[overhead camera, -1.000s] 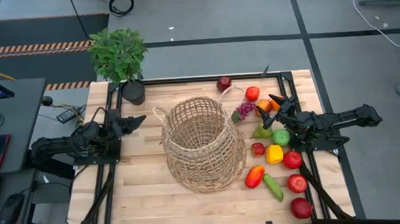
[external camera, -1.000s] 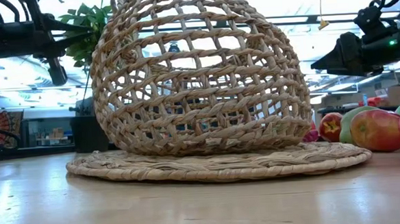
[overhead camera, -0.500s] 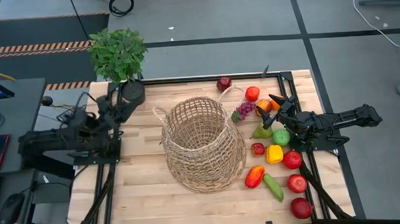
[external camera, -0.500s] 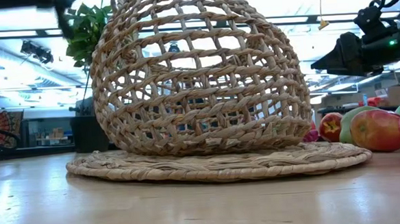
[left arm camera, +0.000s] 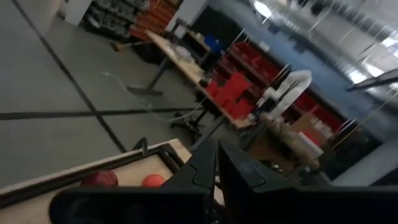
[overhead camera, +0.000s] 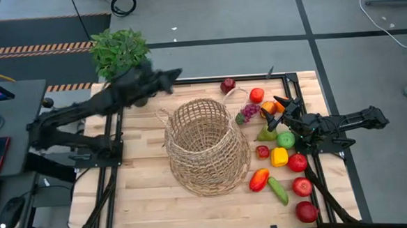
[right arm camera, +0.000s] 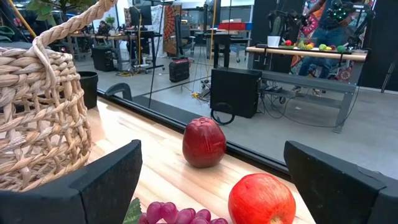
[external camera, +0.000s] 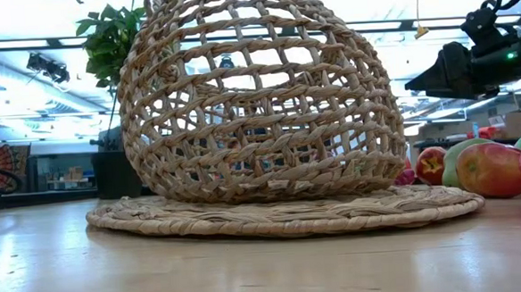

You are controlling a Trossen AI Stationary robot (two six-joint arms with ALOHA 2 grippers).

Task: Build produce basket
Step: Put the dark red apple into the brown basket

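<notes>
Starting left of the basket (overhead camera: 205,145): noting the left gripper (overhead camera: 172,74) hanging above the table (overhead camera: 145,194), off the basket's far-left side and near the potted plant (overhead camera: 119,54). Reading its fingers in the left wrist view as pressed together, gripping nothing. Judging this a travelling pose, since no produce is lying on that side of the basket.

Moving to the basket itself: finding it mid-table, its two loop handles showing at the far end in the high view. Seeing through the open weave in the low view and detecting no fruit inside. Judging the task barely begun. Leaving unconfirmed whether the mouth is facing upward.

Continuing right of the basket: logging the produce bunched just beside it, which keeps it near the right arm. Listing a dark red apple (overhead camera: 228,85) and an orange (overhead camera: 257,95) toward the basket's far-right side. Listing also grapes (overhead camera: 249,112) touching or nearly touching the weave, then a pear (overhead camera: 266,134), green apple (overhead camera: 286,139), yellow pepper (overhead camera: 280,156) and cucumber (overhead camera: 278,191).

Finding the right gripper (overhead camera: 285,106) poised over this cluster, right of the basket. Seeing its fingers spread wide and holding nothing. Judging this posture as readiness for a pick. Flagging the tight packing: risking a nudge to neighbouring fruit.
</notes>
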